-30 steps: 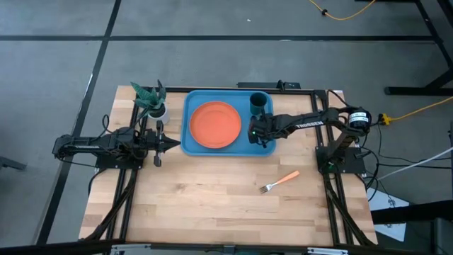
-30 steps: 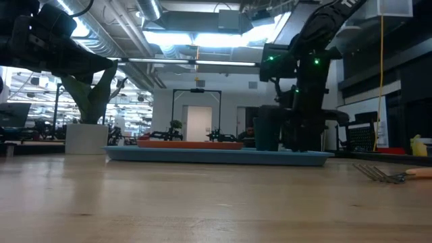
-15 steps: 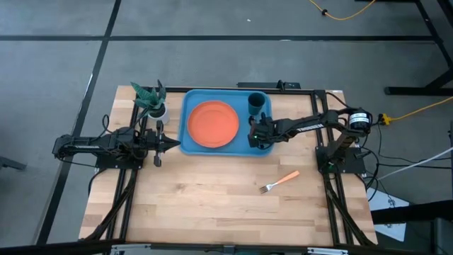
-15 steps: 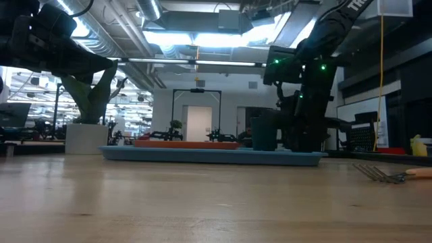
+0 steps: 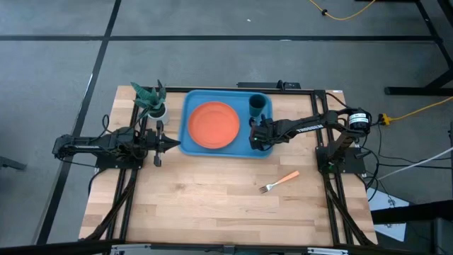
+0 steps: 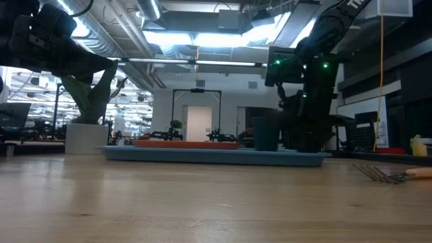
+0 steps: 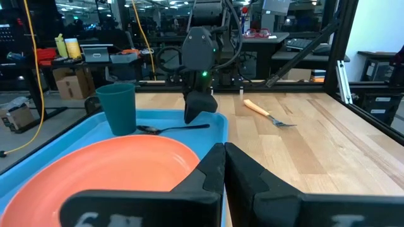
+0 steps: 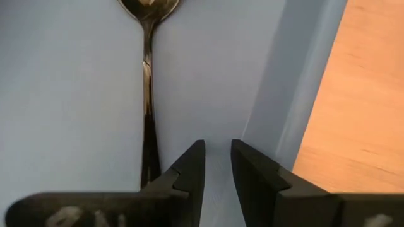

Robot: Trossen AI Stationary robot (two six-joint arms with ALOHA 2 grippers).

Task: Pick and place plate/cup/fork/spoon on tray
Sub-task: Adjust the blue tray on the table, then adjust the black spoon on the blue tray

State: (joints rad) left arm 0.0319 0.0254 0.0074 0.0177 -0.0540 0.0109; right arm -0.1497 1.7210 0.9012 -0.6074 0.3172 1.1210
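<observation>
spoon lies flat in tray; right gripper beside its handle, fingers parted, grasping nothing; left gripper clenched.

A robotics lab or workshop. A wooden bench stands on grey floor marked with dark lines, inside a black metal frame. A yellow cable trails across the floor. Behind, ceiling ducts, strip lights, cardboard boxes and more workbenches show.
</observation>
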